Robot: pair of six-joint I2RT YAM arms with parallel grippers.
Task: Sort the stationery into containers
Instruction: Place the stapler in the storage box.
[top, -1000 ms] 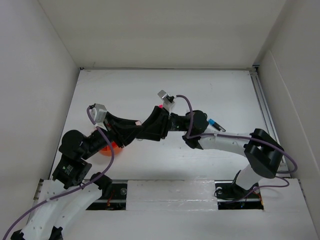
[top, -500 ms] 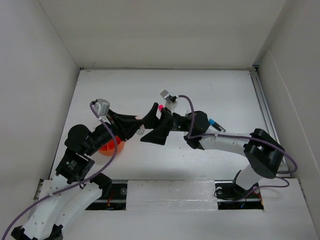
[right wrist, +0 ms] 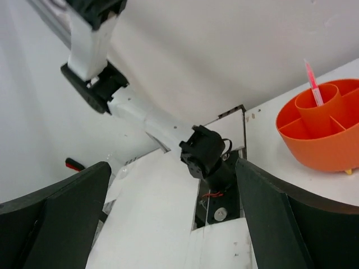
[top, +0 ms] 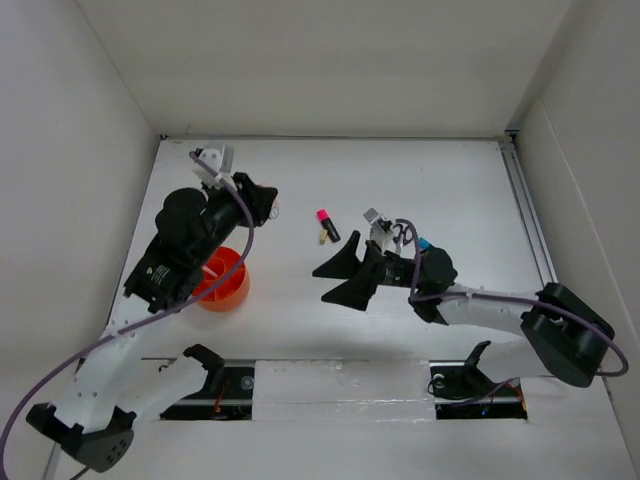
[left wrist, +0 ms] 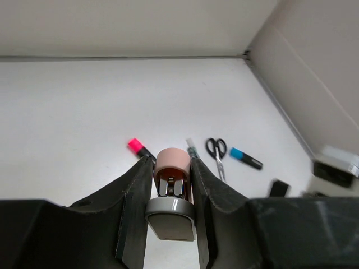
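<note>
My left gripper (top: 262, 200) is raised at the far left and shut on the pinkish eraser (left wrist: 171, 162), which has a grey base. The orange cup (top: 222, 280) stands on the table nearer than that gripper, partly under the left arm. A thin pink pen (right wrist: 313, 84) stands in its middle compartment. On the table lie the pink-capped highlighter (top: 327, 225), the scissors (top: 400, 235) and the blue-capped marker (top: 425, 245). A dark pen (left wrist: 192, 148) shows just past the left gripper's right finger. My right gripper (top: 340, 280) is open and empty at mid-table, pointing left toward the cup (right wrist: 320, 134).
White walls enclose the table on three sides. A metal rail (top: 525, 210) runs along the right edge. The left arm's base (right wrist: 210, 157) and the slots at the near edge (top: 240, 385) lie in the direction the right gripper points.
The two grippers were together at mid-table. The right gripper opened wide and drew back to the right. The left arm moved away toward the far side with the eraser.
</note>
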